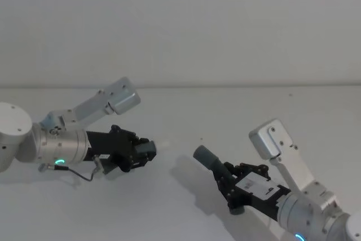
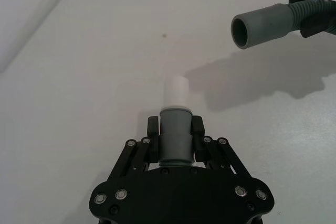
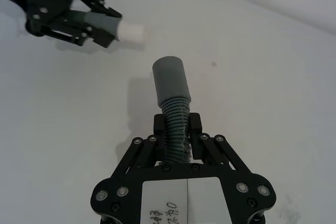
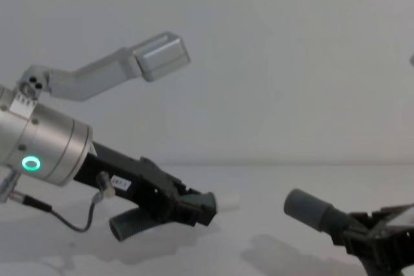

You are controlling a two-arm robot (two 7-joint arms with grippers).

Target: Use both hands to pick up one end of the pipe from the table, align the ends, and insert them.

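Two ends: a white-tipped cuff [image 2: 175, 129] at the left and a plain grey cuff [image 3: 170, 80] with an open round mouth at the right. Both are lifted off the surface [image 1: 186, 111], with a clear gap between them.
Pipe [image 3: 176, 113]: dark grey corrugated hose. In the chest view a ribbed stretch hangs low at the left. Its middle is out of sight.
Alignment: the white tip points right and the plain mouth points left and somewhat far. The two seem off one line and are not yet joined.
Left hand [image 1: 145, 153]: at the left of the scene, closed on the smooth grey cuff just behind its white tip.
Right hand [image 3: 177, 126]: at the near right, closed on the ribbed hose just behind the plain cuff.
Likely handling: light. The ribs probably bend easily. The cuffs look stiff and smooth, so they may be slippery.
Where to hold: probably close behind each cuff, as now. A hold on the soft ribs may let the plain cuff droop or swivel when pushed.
Fit: the white tip looks narrower than the mouth, so it should slide in if brought straight.
Surface: plain white, beneath both hands and carrying their shadows.
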